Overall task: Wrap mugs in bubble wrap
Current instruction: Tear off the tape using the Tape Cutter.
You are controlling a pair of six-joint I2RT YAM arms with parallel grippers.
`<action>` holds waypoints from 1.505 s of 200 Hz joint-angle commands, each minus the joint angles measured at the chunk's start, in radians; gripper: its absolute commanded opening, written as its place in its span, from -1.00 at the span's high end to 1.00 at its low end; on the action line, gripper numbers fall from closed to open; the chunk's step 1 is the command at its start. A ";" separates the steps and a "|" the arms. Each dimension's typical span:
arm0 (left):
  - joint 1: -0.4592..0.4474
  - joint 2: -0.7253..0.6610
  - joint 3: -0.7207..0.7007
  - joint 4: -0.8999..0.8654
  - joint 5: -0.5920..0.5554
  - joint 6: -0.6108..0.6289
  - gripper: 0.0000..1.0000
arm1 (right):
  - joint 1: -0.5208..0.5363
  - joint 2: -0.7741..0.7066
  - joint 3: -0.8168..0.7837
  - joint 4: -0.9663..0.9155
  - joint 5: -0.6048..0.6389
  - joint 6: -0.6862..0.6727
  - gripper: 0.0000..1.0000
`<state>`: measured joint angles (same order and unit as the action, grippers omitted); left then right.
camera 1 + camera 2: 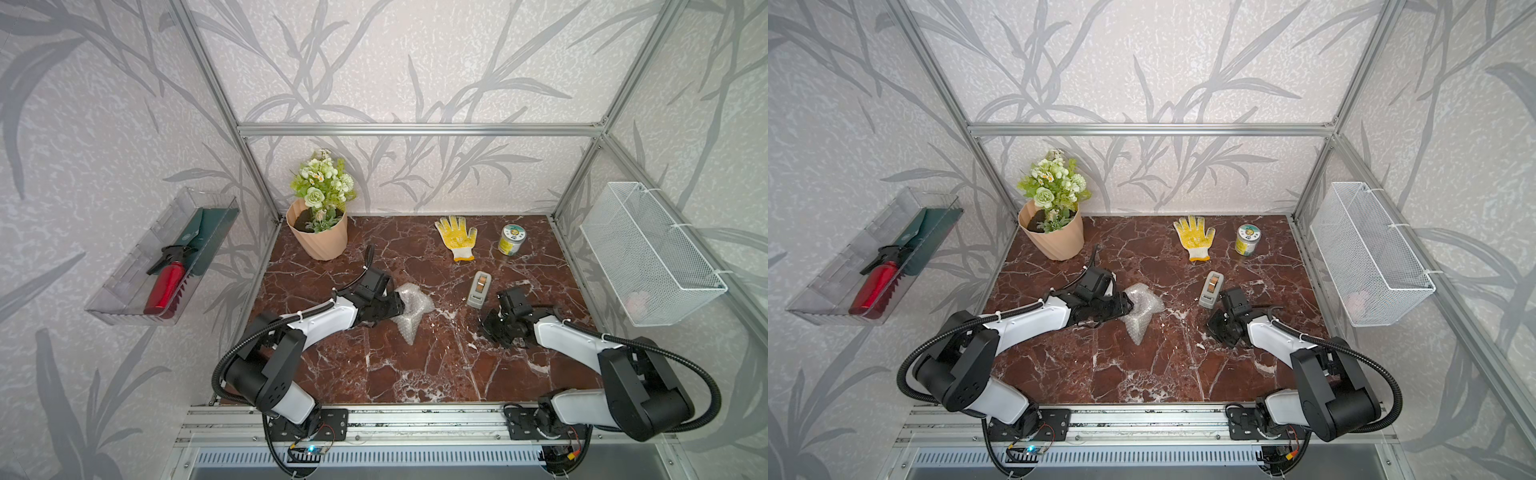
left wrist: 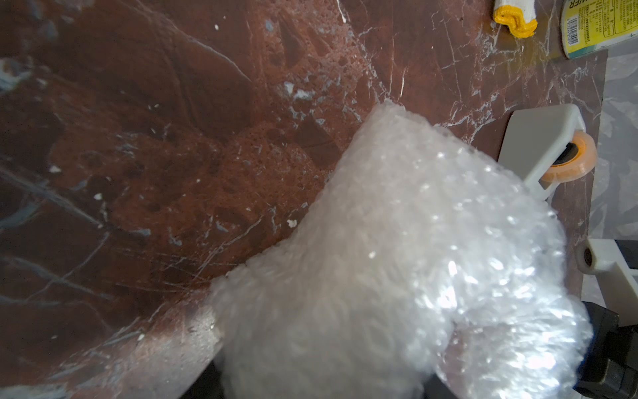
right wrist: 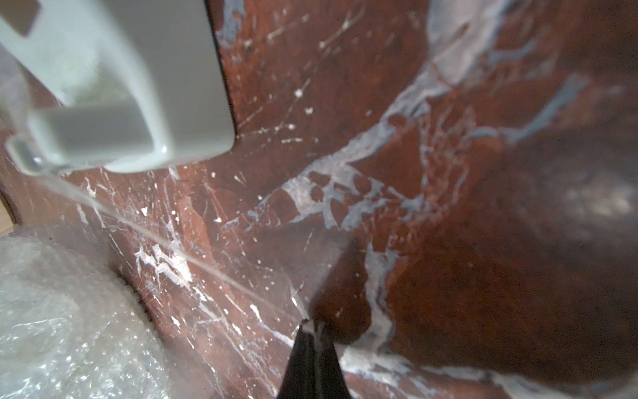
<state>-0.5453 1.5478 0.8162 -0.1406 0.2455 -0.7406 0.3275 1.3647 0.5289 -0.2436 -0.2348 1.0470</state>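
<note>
In both top views, the bubble wrap [image 1: 415,307] lay as a crumpled bundle near the middle of the table [image 1: 374,374], and the left gripper [image 1: 400,308] had its fingers clamped on the bundle's left side. A grey tape dispenser [image 1: 478,289] stood just to its right, not touching it.

In the left wrist view, the wrap filled the space ahead of the camera, its bubbles glinting; whether the mug sat inside could not be told.

In the right wrist view, the right gripper [image 3: 312,331] had its fingers pressed together on a thin tape strand [image 3: 179,249] stretched from the dispenser.
</note>
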 commanded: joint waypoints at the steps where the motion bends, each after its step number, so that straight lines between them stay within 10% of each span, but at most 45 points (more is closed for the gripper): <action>1: -0.001 -0.009 -0.012 -0.018 0.008 0.010 -0.14 | 0.018 0.041 -0.071 -0.305 0.076 0.009 1.00; 149: 0.001 -0.001 -0.015 0.006 0.018 0.011 -0.14 | 0.047 -0.259 -0.053 -0.366 0.020 -0.071 1.00; 191: 0.000 -0.008 -0.021 0.012 0.017 0.005 -0.13 | 0.023 -0.427 0.044 -0.398 0.126 -0.282 0.06; 230: 0.000 -0.003 -0.009 -0.009 0.014 0.015 -0.13 | -0.062 -0.218 0.079 -0.075 -0.075 -0.521 0.06; 253: -0.001 0.003 -0.005 -0.010 0.016 0.013 -0.14 | -0.178 -0.068 0.098 0.029 -0.227 -0.545 0.43; 301: 0.001 0.007 0.004 -0.016 0.014 0.015 -0.13 | -0.240 0.094 0.139 0.119 -0.356 -0.598 0.31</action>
<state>-0.5442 1.5482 0.8112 -0.1265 0.2565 -0.7403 0.0864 1.4277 0.6292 -0.2073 -0.4850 0.5110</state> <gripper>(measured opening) 0.568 0.334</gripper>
